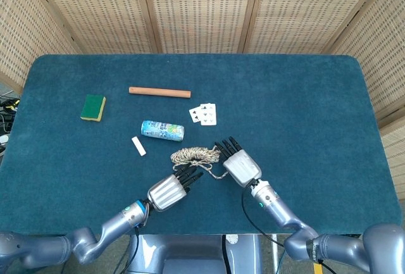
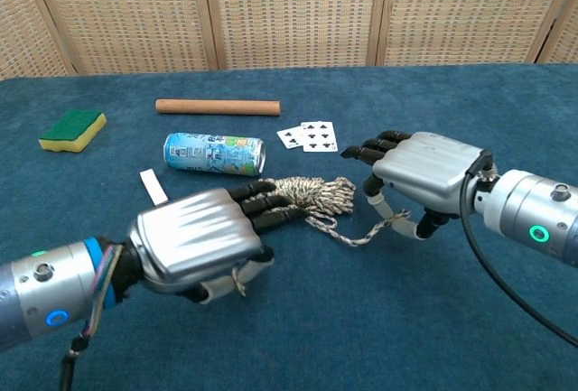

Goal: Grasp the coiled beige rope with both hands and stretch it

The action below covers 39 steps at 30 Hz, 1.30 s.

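The beige rope [image 1: 195,155] [image 2: 312,194] lies coiled on the blue table, near the front and middle. One loose tail runs from the coil to the right. My right hand [image 1: 239,166] [image 2: 424,172] is just right of the coil and pinches that tail under its palm, lifting it slightly off the cloth. My left hand [image 1: 166,192] [image 2: 194,242] comes from the near left. Its fingers are stretched out over the coil's left end, and its thumb and index finger pinch the rope's other end.
A drink can [image 1: 162,130] [image 2: 213,153] lies just behind the coil, with a small white block [image 1: 138,146] to its left. Playing cards [image 1: 203,114], a wooden rod [image 1: 159,92] and a green-yellow sponge [image 1: 93,107] lie farther back.
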Each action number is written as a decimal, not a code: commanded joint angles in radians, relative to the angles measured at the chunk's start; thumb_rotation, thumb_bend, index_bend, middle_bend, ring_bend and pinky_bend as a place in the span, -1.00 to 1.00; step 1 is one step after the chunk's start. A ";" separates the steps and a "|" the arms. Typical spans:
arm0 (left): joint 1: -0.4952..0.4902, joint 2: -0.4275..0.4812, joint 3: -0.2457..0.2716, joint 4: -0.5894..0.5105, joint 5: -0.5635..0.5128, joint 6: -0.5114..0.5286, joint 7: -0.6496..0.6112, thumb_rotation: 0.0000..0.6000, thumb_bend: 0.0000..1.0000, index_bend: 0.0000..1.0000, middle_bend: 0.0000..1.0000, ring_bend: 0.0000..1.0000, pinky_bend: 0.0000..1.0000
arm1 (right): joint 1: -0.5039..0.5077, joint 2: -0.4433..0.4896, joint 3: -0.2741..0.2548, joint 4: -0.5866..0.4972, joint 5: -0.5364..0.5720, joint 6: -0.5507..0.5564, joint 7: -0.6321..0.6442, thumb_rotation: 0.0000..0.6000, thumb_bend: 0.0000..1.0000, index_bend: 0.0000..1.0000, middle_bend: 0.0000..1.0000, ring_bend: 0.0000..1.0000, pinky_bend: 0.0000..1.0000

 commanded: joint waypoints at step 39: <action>0.220 0.294 0.015 0.213 -0.066 0.258 -0.459 1.00 -0.06 0.33 -1.00 -1.00 -1.00 | -0.167 0.229 -0.003 -0.002 0.042 0.139 0.029 1.00 -0.14 0.29 -1.00 -1.00 -1.00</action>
